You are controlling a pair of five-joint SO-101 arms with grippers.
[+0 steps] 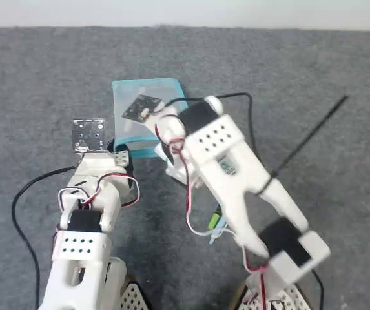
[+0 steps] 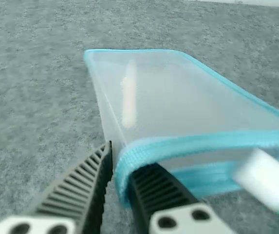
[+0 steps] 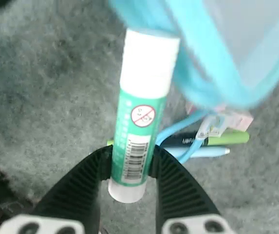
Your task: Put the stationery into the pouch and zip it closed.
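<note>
While our left hand [image 2: 117, 168] pinches the pouch [image 2: 178, 97] by a corner of its blue zip edge, our right hand [image 3: 129, 158] grips the glue stick [image 3: 146, 83] near its base. The stick's long axis points cap-first at the pouch mouth, cap at the rim, so we'd push straight along it.

The left tool [image 2: 120, 168] pinches a corner of the pouch [image 2: 178, 97] between its black ribbed fingers [image 2: 88, 187], gripping the blue zipper band [image 2: 202, 144]. The translucent, blue-edged pouch lies on the grey carpeted surface [image 2: 32, 97]. A pale stick [image 2: 128, 100] shows through its wall. A blurred white-and-green stick [image 2: 268, 180] sits at the pouch's mouth.
</note>
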